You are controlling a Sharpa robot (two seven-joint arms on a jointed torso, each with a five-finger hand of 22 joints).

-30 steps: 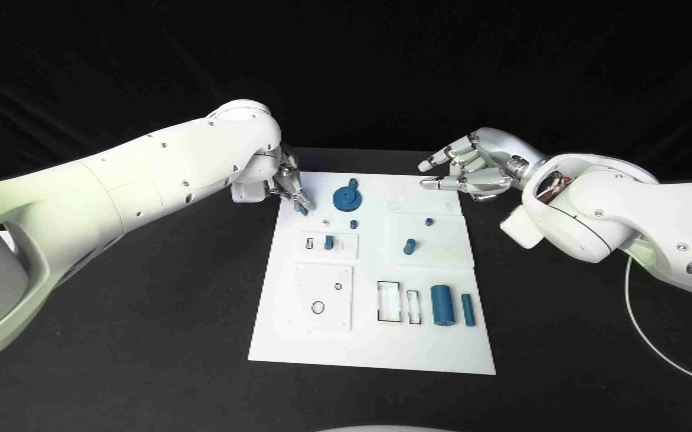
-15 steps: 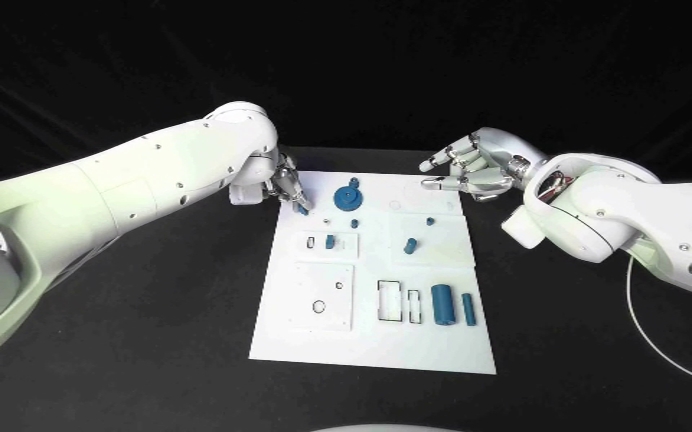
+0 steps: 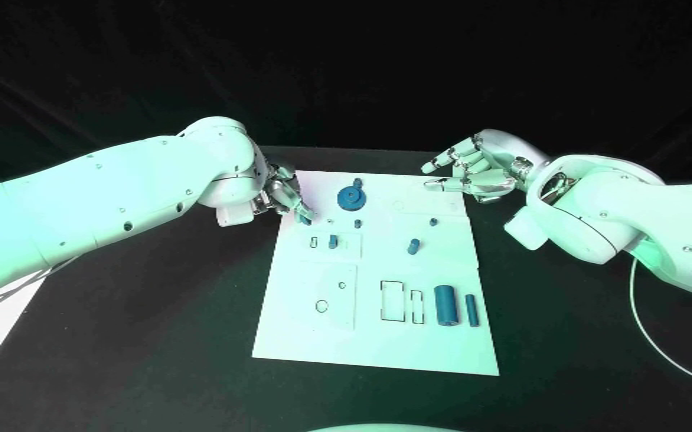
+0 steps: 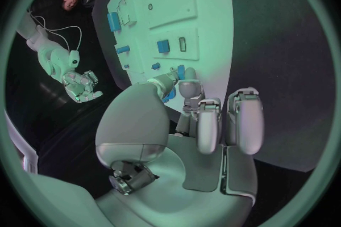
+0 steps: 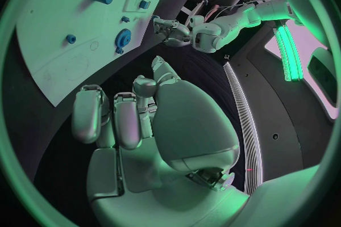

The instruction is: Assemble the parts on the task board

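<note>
The white task board (image 3: 372, 337) lies in the middle of the table. On it are a blue gear (image 3: 351, 197), several small blue pegs such as one at mid-board (image 3: 413, 246), and two blue cylinders (image 3: 446, 305) near the right edge. My left hand (image 3: 278, 195) is at the board's far left edge and pinches a small blue part (image 3: 304, 218) between thumb and fingertip. The left wrist view shows that part (image 4: 181, 72) just over the board (image 4: 206, 17). My right hand (image 3: 469, 172) hovers over the far right corner with fingers spread, holding nothing.
Empty outlined slots (image 3: 391, 301) and a raised white plate (image 3: 326, 295) with a small ring mark take up the board's near half. Black table surrounds the board. A thin white cable (image 3: 646, 327) hangs by my right arm.
My left hand has slid a little nearer along the board's left edge with the blue part, and has risen slightly. The right hand has stayed put.
</note>
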